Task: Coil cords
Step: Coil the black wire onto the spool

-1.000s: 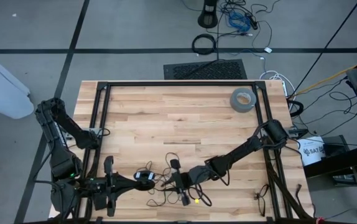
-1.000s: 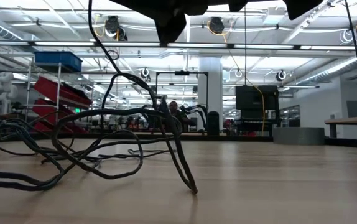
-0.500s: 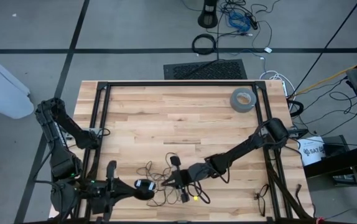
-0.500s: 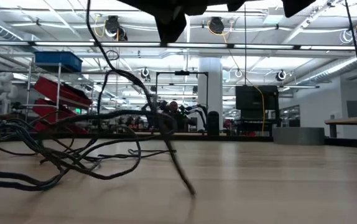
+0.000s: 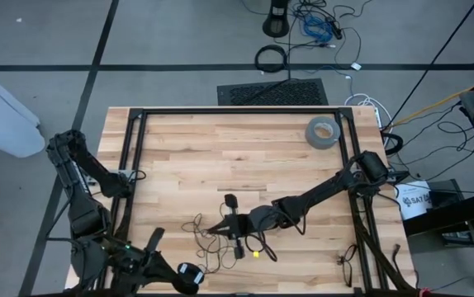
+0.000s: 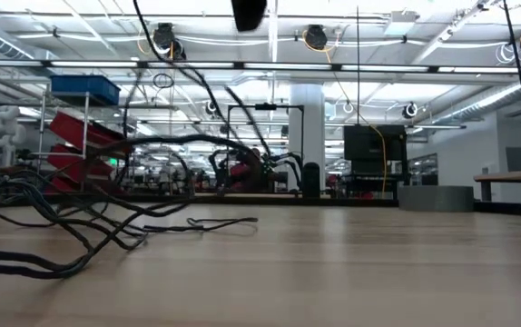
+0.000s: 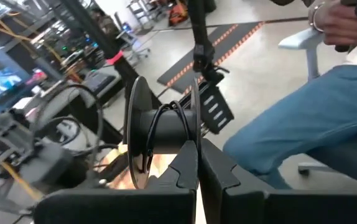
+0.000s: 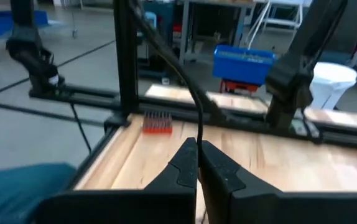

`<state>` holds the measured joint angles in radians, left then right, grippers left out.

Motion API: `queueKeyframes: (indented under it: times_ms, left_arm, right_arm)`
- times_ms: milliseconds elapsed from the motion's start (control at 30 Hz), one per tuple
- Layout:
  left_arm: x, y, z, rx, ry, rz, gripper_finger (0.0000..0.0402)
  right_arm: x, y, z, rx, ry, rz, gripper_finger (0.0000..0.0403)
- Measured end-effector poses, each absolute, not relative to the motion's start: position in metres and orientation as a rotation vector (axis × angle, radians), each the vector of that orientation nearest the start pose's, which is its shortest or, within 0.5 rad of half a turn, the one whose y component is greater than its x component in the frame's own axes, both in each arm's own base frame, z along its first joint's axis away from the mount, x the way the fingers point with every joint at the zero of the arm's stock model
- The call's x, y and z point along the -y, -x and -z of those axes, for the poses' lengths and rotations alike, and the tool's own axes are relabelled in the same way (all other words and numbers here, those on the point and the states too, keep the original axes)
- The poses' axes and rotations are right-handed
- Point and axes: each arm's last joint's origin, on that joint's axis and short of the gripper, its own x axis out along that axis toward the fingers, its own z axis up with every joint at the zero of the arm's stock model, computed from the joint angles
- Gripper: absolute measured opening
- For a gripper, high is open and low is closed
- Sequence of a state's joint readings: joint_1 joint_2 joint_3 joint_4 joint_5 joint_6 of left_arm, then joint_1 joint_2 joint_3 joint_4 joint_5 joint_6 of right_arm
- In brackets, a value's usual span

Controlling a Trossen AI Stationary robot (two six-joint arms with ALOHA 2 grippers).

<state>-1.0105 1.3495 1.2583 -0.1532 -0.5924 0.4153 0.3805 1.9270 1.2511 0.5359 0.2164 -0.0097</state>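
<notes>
Wooden planks make up the table (image 5: 220, 157), on which the work is laid out; a grey tape roll (image 5: 322, 131) is left lying toward one o'clock, well apart from everything else. The thin black cord (image 5: 212, 239) is spread in loose loops near six o'clock, with a small bright spot on the right arm close by at about three o'clock from the tangle. The right gripper (image 5: 219, 228) is reached in from three o'clock and is pinched closed on a strand that is seen rising between its fingers (image 8: 188, 163) in its wrist view. The left gripper (image 5: 189, 279) is drawn back to seven o'clock at the table's near edge, its fingers clamped tight on a small black spool (image 7: 142, 138) round which a few turns of cord are already wound. Winding is judged to be under way but far from finished. Next, the slack held by the right gripper needs to be fed to the spool under light tension, so that the loose loops are not snagged.
</notes>
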Motion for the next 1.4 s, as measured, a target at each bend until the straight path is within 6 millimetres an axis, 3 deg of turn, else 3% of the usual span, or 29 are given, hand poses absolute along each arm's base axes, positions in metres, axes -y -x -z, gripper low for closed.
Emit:
queueKeyframes:
  times_ms: [167, 433, 833, 1100, 1400]
  left_arm:
    - [0.242, -0.183, -0.374, -0.051, -0.59, 0.508, 0.0002]
    - [0.238, -0.191, -0.374, -0.032, -0.573, 0.558, 0.0002]
    - [0.243, -0.191, -0.377, 0.039, -0.585, 0.648, 0.0002]
    - [0.247, -0.201, -0.367, 0.038, -0.602, 0.754, 0.0002]
    - [0.239, -0.214, -0.361, -0.01, -0.546, 0.85, 0.0002]
  right_arm:
    - [-0.166, -0.419, -0.25, -0.144, 0.072, -0.178, 0.0]
    - [-0.183, -0.426, -0.246, -0.218, 0.122, -0.213, 0.0]
    - [-0.169, -0.428, -0.235, -0.333, 0.151, -0.132, 0.0]
    - [-0.162, -0.429, -0.251, -0.247, 0.149, -0.094, 0.0]
    - [-0.174, -0.414, -0.275, -0.193, 0.201, -0.047, 0.0]
